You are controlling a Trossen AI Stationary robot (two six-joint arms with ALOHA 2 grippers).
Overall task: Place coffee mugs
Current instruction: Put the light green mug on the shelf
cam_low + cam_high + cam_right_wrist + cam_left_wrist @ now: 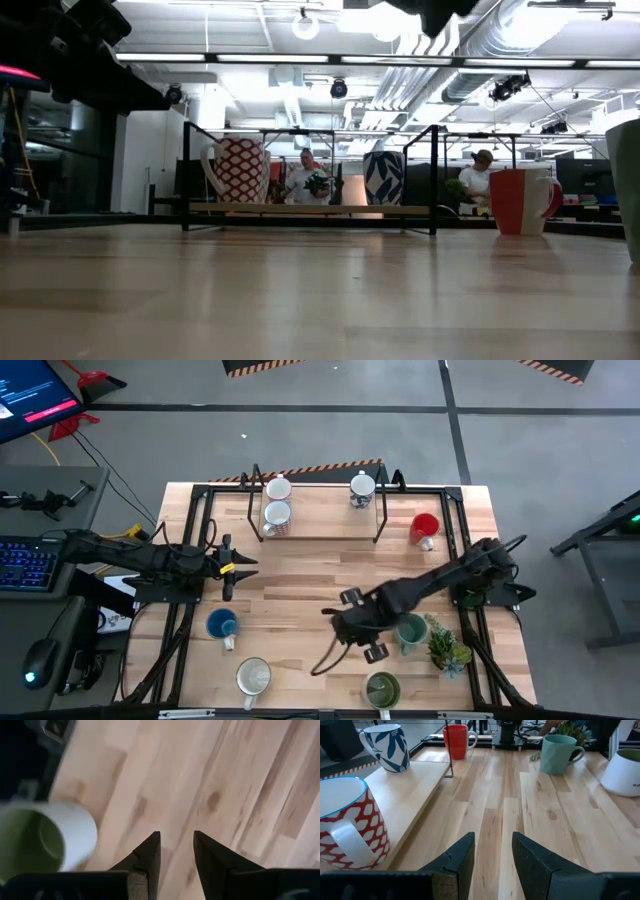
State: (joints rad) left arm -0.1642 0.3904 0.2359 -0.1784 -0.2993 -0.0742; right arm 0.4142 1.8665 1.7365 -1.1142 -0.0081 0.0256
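Observation:
Three mugs stand on the low rack (320,530) at the far side: a white one (278,488), a red-patterned one (276,516) and a blue-patterned one (362,488). A red mug (424,527), a teal mug (410,630), a blue mug (222,626), a white mug (253,677) and a mug with an olive green inside (382,688) stand on the table. My left gripper (232,568) is open and empty at the table's left, near the rack (492,855). My right gripper (338,622) is open and empty over bare table (176,852), left of the teal mug.
A spiky green potted plant (447,645) stands right of the teal mug. The rack's black uprights (256,500) rise at its ends. Bare wood lies at the table's middle (320,575). People sit in the room behind the table (305,180).

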